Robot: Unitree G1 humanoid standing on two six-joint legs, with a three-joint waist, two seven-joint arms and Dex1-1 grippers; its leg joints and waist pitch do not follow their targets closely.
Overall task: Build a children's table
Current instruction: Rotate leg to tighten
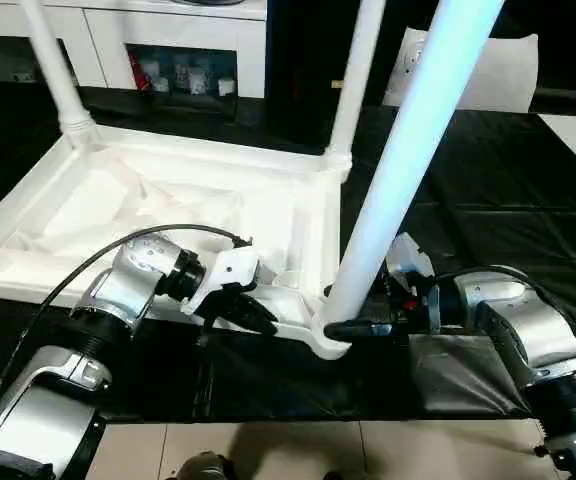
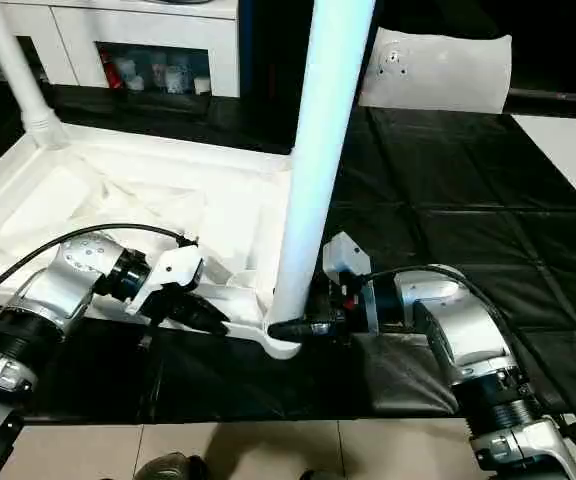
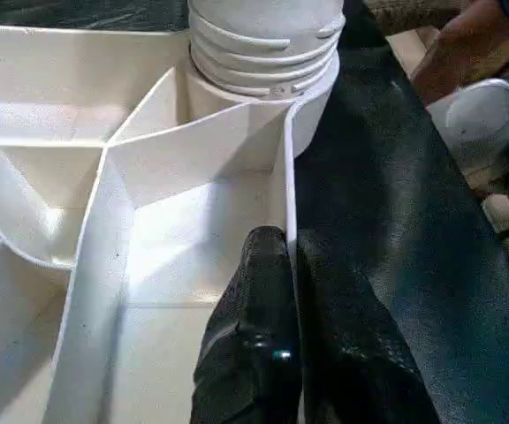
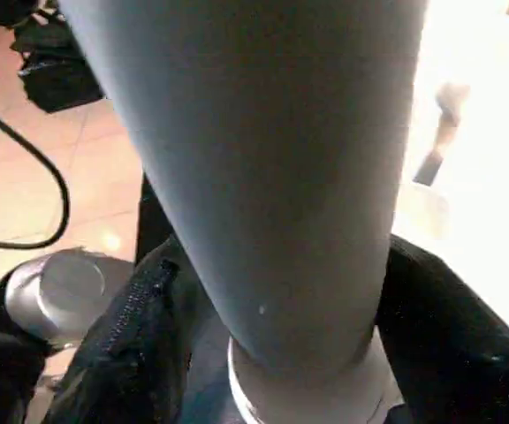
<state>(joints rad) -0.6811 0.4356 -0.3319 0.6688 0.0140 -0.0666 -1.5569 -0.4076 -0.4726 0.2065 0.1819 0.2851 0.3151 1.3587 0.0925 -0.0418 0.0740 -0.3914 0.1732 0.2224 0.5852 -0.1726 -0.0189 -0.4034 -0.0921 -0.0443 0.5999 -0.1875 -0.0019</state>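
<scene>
Gripping the near rim of the upturned table top (image 1: 168, 200), the left gripper (image 3: 292, 291) has its two black fingers pinched nearly together, one on each side of the thin white plastic wall. The right gripper (image 4: 263, 291) straddles the nearest leg (image 1: 398, 170) low down by its base, a finger on each side of the tube; whether the fingers press on it cannot be told.

The table lies upside down on a black sheet (image 1: 488, 200) that covers the work surface, its glossy skin creased into squares. The top is one smooth white plastic piece, rectangular, with thin ribs crossing its underside and a round socket at each corner.

Three legs show, all standing upright in sockets: the nearest at the near right corner, a second (image 1: 353, 80) at the far right corner and a third (image 1: 53, 60) at the far left. Each is a long, smooth, round white tube that tapers; in the left wrist view the nearest one has ridged rings where it enters the socket (image 3: 268, 53).

Farther back, one whitish panel like a chair back stands beyond the sheet, and a white cabinet (image 1: 168, 40) stands behind.
</scene>
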